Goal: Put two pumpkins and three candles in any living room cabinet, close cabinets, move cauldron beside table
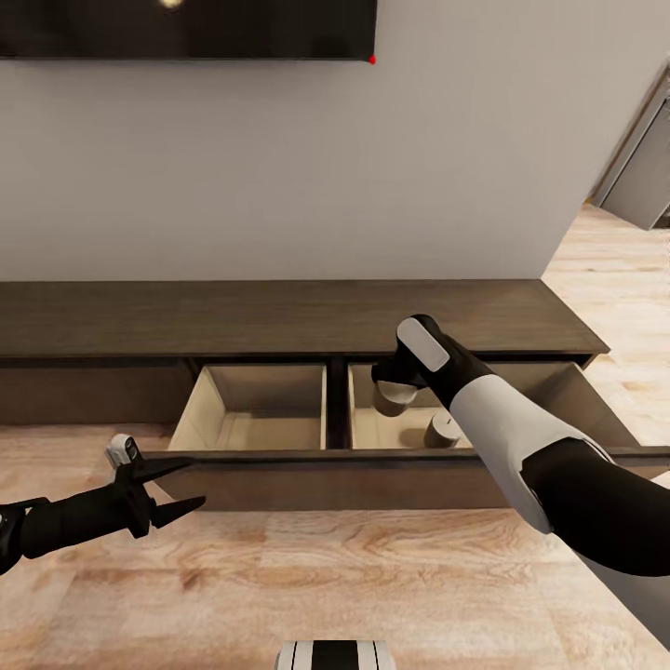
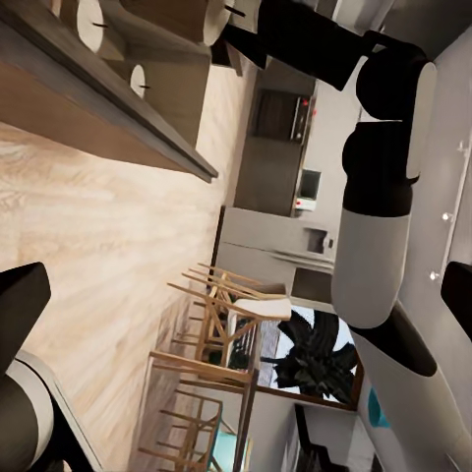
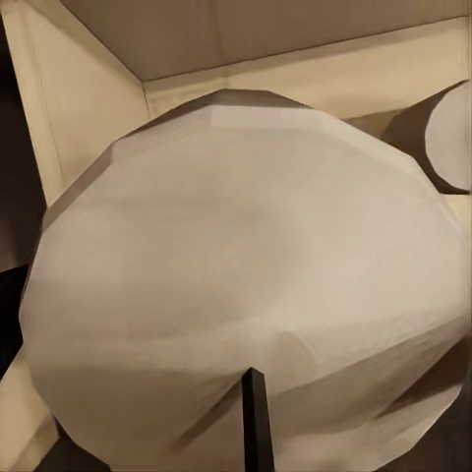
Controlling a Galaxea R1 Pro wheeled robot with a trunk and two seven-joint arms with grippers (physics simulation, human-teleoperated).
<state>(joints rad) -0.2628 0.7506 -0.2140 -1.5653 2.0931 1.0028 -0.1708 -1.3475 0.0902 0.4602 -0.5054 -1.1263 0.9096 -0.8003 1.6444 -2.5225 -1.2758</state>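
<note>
The long dark-brown cabinet [image 1: 279, 321] stands against the wall with its drawer [image 1: 372, 479] pulled out, showing two pale compartments. My right gripper [image 1: 391, 380] reaches down into the right compartment and is shut on a beige-grey candle [image 1: 395, 400]. That candle [image 3: 246, 285] looms very close in the right wrist view and hides the fingers. A second candle [image 1: 443, 430] stands just in front of it in the same compartment. The left compartment [image 1: 256, 409] looks bare. My left gripper [image 1: 195, 482] is open, holding nothing, by the drawer front's left end. Pumpkins and cauldron are out of view.
A black TV [image 1: 186, 28] hangs on the wall above the cabinet. Light wood floor [image 1: 354, 577] lies in front of the drawer. A doorway [image 1: 642, 167] opens at the far right. The left wrist view shows wooden chairs [image 2: 211, 334] and a dark plant [image 2: 315, 359] further off.
</note>
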